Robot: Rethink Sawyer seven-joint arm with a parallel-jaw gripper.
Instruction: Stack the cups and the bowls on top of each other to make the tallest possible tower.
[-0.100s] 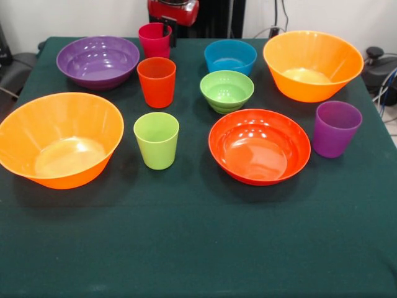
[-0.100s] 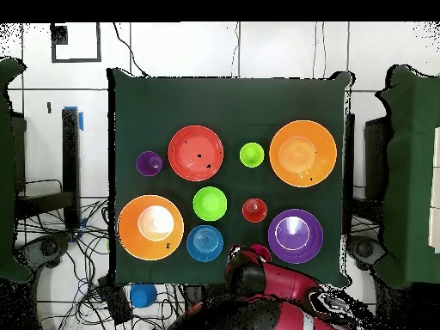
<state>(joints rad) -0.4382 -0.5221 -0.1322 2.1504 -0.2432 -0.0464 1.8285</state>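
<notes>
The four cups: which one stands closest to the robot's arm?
The crimson cup, at the table's far edge right beside the arm. The orange-red cup, lime green cup and purple cup all stand farther from it.

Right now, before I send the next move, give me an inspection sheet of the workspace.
Surface: dark green cloth, flat, no spills seen.
Job's things: crimson cup, orange-red cup, lime green cup and purple cup all stand upright and apart. Purple bowl, blue bowl, small green bowl, red-orange bowl and two large orange bowls sit open side up. Nothing is stacked yet.
Clutter: nothing seen on the table.
Gripper: gripper shows just beside the crimson cup; its state cannot be told.
Cables: cables lie on the floor beside the table.
Surroundings: blue object on the floor; no person seen.
</notes>
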